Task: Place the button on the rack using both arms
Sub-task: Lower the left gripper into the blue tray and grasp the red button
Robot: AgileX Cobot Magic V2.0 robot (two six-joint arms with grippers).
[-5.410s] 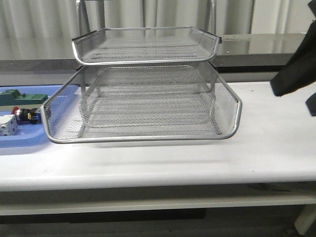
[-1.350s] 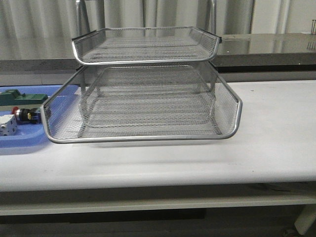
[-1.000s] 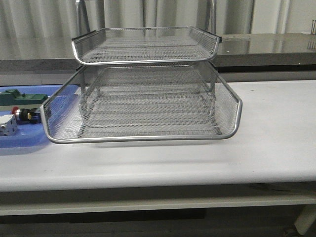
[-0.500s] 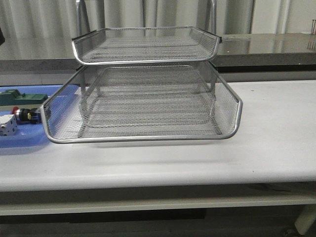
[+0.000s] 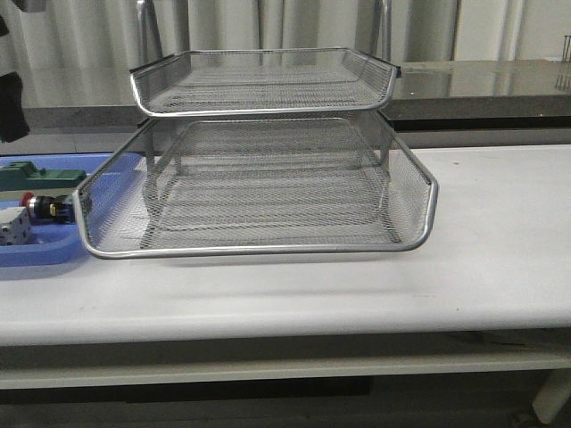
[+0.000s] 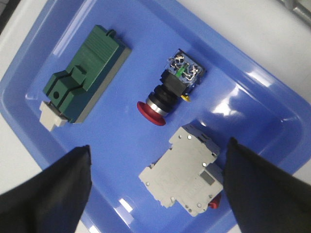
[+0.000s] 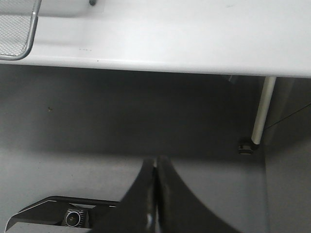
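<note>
Left wrist view: we see the left gripper (image 6: 158, 194) spread wide above the button (image 6: 171, 91) in the blue tray (image 6: 252, 87). The right gripper (image 7: 156, 194) is pressed together, off the table's (image 5: 500, 232) near edge, away from the rack (image 5: 259, 187).

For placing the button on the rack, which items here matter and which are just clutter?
Job items:
- button
- rack
- left end effector, open above the button

Lying about:
- green block
- white breaker
- blue tray holding them

Left gripper (image 6: 158, 187) spread wide, fingers (image 6: 53, 191) apart over blue tray (image 6: 252, 94). Button (image 6: 170, 90) at tray centre, lying on side, red cap toward 7 o'clock. Green block (image 6: 82, 80) at 9 o'clock of button, well apart. White block (image 6: 187, 172) at 5 o'clock, near cap.
</note>
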